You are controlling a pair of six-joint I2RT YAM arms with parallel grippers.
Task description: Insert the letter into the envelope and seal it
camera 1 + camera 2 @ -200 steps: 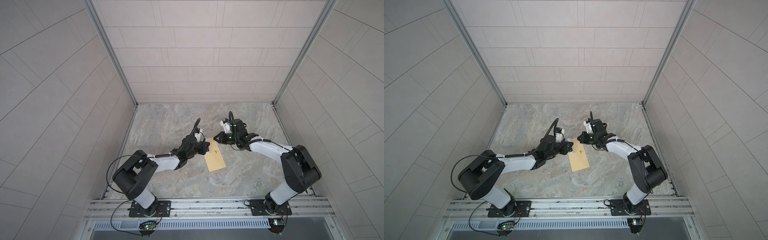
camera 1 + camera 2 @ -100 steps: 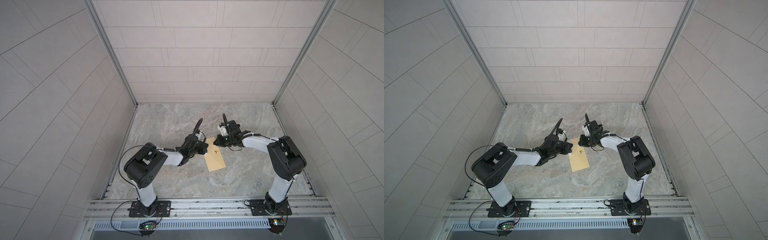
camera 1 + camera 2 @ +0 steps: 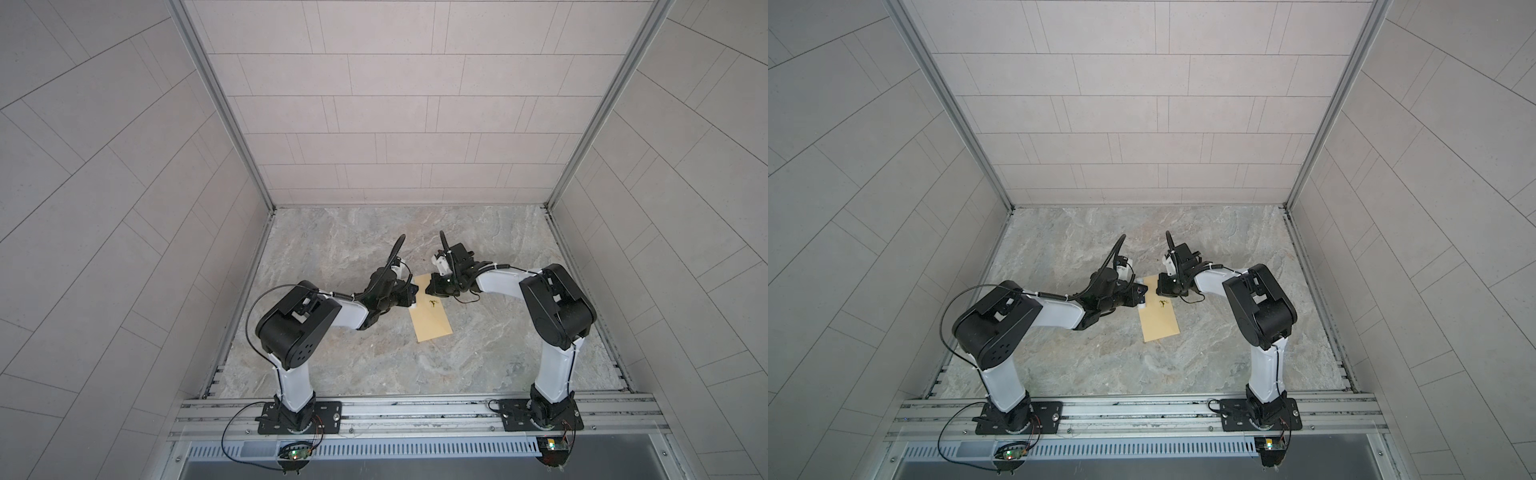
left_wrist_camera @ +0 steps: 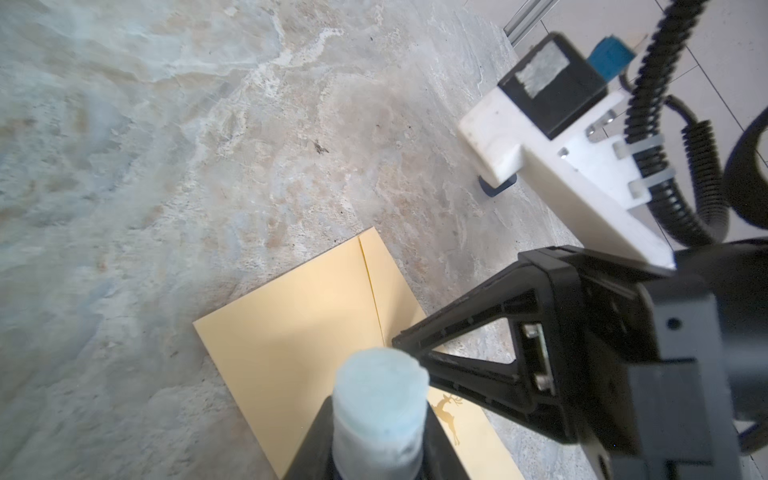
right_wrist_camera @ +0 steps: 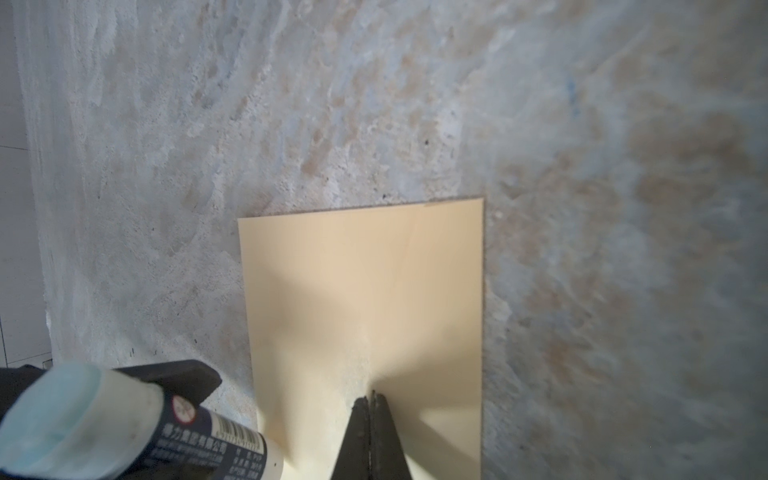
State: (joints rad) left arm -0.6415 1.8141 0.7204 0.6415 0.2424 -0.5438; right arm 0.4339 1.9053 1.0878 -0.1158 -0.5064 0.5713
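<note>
Pinning plain yellow-tan manila paper envelope [image 3: 430, 318], flat on grey marbled counter [image 3: 478, 357] at frame centre: right gripper [image 5: 372, 401] fully closed, tips pressing it; left gripper [image 3: 409, 293] clamps white dark-labelled glue stick [image 5: 124, 428] alongside. Letter unseen, likely inside; gluing, sealing apparently left

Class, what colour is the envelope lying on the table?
Plain yellow-tan envelope, with a small gold deer mark; the left wrist view shows it best.

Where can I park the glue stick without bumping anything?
The marble table is bare between the envelope and the back wall, and again between the envelope and the front rail. It is crowded at the envelope's far end, where the left gripper with the glue stick meets the shut right gripper.
</note>
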